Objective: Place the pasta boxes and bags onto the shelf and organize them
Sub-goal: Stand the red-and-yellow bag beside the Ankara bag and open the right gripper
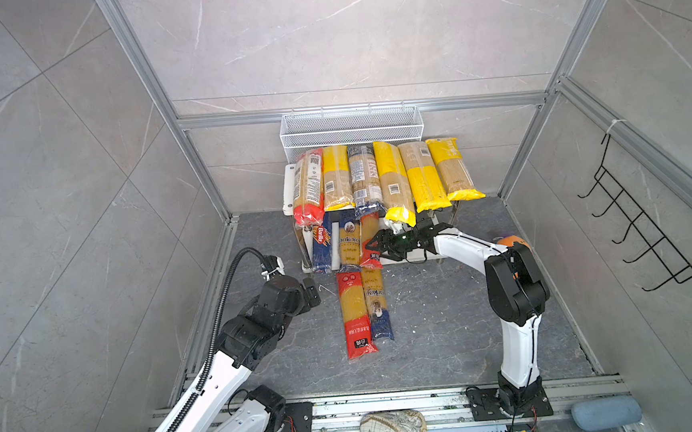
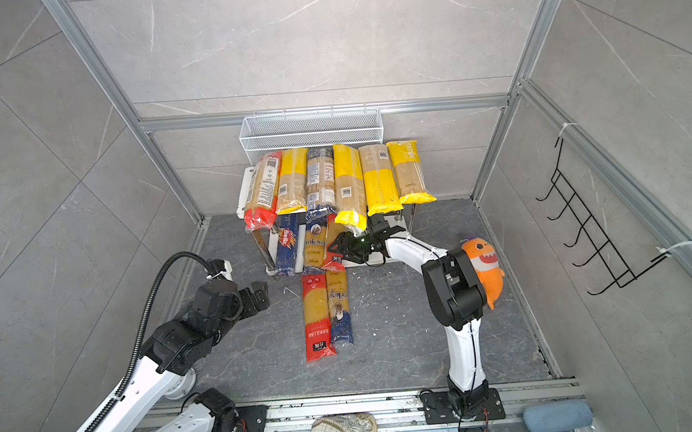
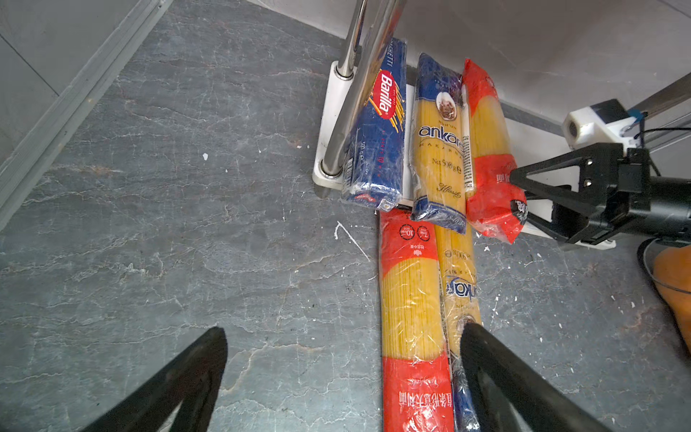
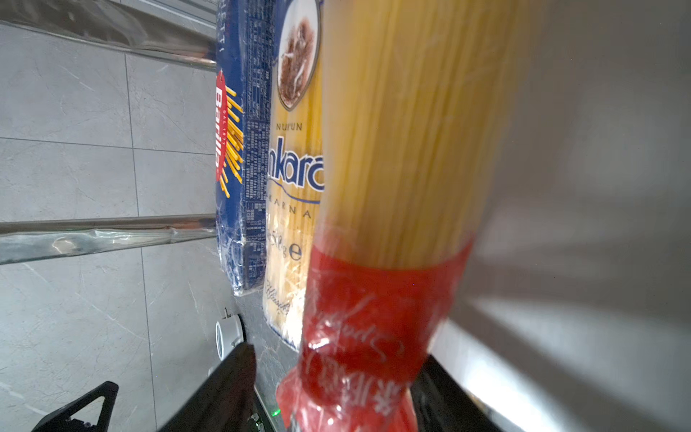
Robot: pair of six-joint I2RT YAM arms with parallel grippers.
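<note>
The shelf (image 1: 291,183) carries several pasta packs (image 1: 375,177) across its top board. On its lower board (image 3: 329,112) lie a blue Barilla box (image 3: 381,123), an Ankara bag (image 3: 437,142) and a red-ended bag (image 3: 486,149). My right gripper (image 1: 373,244) is open, its jaws on either side of that red-ended bag's (image 4: 392,149) near end, with a gap at one finger. Two more packs lie on the floor in front, one red-ended (image 1: 355,314) and one Ankara (image 1: 377,302). My left gripper (image 3: 344,329) hangs open above the floor beside them, holding nothing.
A white wire basket (image 1: 350,127) hangs behind the shelf. A black hook rack (image 1: 645,221) is on the right wall. An orange plush toy (image 2: 483,266) sits behind my right arm. A map-print pouch (image 1: 392,426) and a blue-grey roll (image 1: 604,413) lie on the front rail.
</note>
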